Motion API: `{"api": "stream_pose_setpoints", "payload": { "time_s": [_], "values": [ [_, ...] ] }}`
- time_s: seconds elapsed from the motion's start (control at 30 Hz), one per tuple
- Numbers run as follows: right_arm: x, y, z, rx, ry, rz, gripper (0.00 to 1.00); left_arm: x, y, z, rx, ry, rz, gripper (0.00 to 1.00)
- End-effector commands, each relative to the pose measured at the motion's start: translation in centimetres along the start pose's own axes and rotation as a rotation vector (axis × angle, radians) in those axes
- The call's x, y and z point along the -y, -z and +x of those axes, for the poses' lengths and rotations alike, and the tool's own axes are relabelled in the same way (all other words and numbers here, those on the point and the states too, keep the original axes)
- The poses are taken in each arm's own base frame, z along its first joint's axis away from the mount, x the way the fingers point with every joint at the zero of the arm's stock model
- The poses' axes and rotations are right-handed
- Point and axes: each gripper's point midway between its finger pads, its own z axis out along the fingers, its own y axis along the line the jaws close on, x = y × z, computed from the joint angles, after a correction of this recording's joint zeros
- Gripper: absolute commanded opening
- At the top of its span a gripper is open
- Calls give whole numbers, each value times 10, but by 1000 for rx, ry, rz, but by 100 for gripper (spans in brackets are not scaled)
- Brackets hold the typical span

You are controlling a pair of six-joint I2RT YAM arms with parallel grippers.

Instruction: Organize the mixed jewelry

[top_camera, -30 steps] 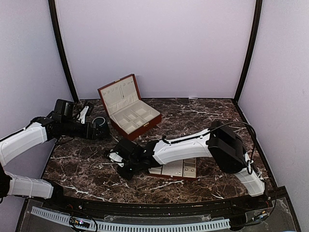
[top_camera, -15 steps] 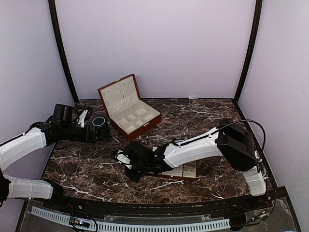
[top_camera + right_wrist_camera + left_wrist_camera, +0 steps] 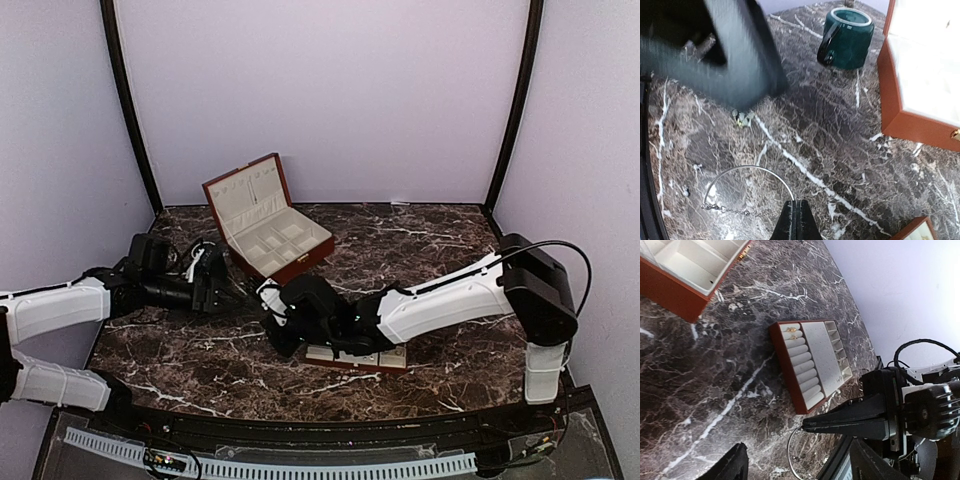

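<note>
The marble worktop carries the open wooden box toward its far-left corner. The flat compartment tray lies nearer the near edge, about mid-width. The dark green cup stands by the box's left side.

The right arm reaches across from the right edge and the left arm comes in from the left edge. They meet over the bare patch between the box's near corner and the tray's left end, and the loose mixed jewelry lies on that patch.

The left gripper hovers above it with its fingers wide apart and a thin wire hoop between them. The right gripper is low, with its fingers pressed together into one narrow point.

The hoop is held up off the table, its right end pinched in that point. In the right wrist view the hoop spreads ahead and to the left of the fingertips. A fine chain hangs across its open side and runs crosswise to the fingers.

Beyond the hoop, toward the cup and under the left gripper, sits a small stud cluster. Two tinier specks lie off the hoop's left side.

By my reading the right gripper holds the hoop and the left is nearer the studs.
</note>
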Motion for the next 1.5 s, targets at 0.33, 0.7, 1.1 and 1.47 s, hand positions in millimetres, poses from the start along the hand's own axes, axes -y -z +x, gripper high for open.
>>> {"api": "stream_pose_setpoints", "payload": {
  "time_s": [0.33, 0.7, 1.1, 1.47],
  "values": [
    [8, 26, -40, 154, -48, 34, 0, 14, -29, 10, -97, 68, 121, 56],
    [10, 26, -41, 160, -28, 50, 0, 18, -35, 18, -137, 105, 166, 33],
    [10, 21, -39, 151, -18, 56, 0, 19, -36, 21, -140, 131, 178, 6],
    [10, 22, -43, 153, -23, 59, 0, 21, -33, 15, -109, 117, 167, 0]
  ]
}}
